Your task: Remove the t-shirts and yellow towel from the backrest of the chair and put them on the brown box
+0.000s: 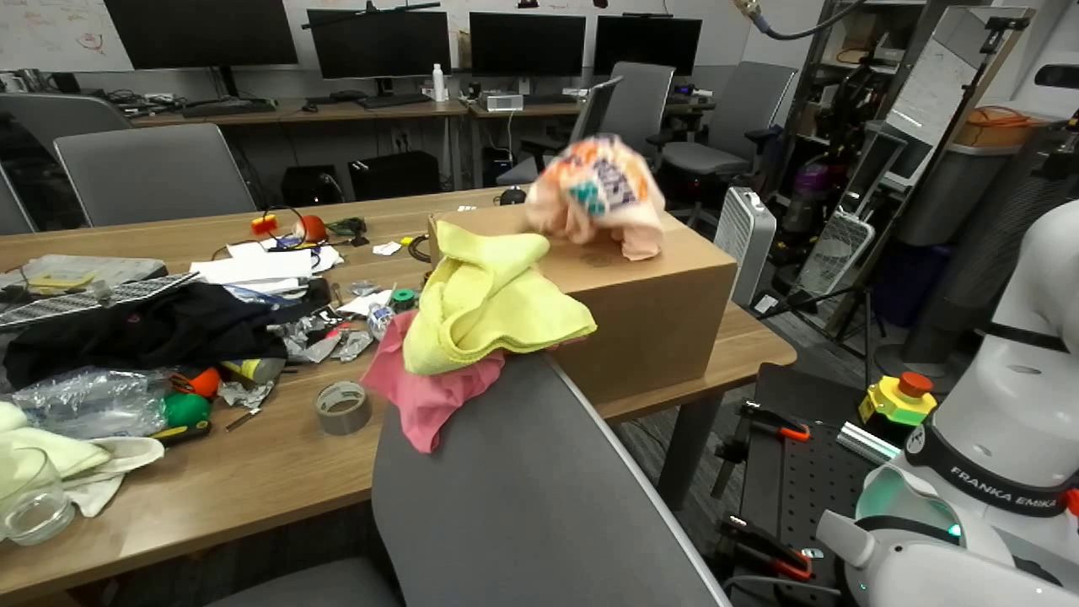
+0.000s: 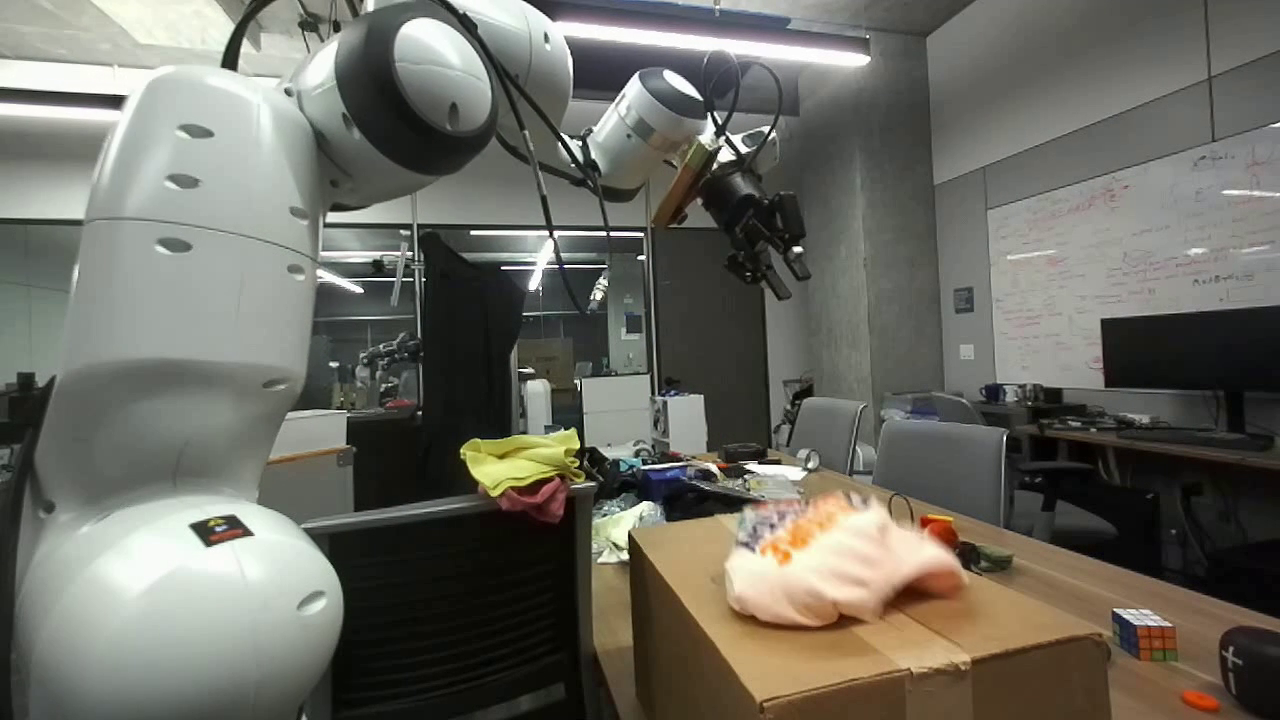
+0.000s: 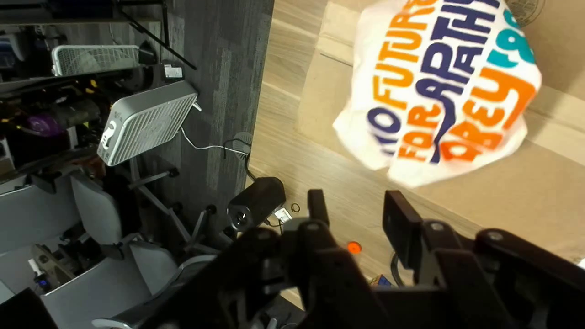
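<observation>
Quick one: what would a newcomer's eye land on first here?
Probably the boldly printed pale pink t-shirt, blurred, on or just above the brown cardboard box. Next, the bright yellow towel atop a rose pink cloth, both draped over the grey chair backrest. Higher up, the black jaws stand open.

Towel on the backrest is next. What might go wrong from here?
1. The yellow towel lies over pink cloth on the chair backrest, so a deep pinch might drag both.
2. The printed shirt is blurred in both exterior views, so it may not be settled on the brown box and could slip.
3. In an exterior view a tape roll on the table shows beside the cloth; a low pass by the open end effector might knock it.
</observation>
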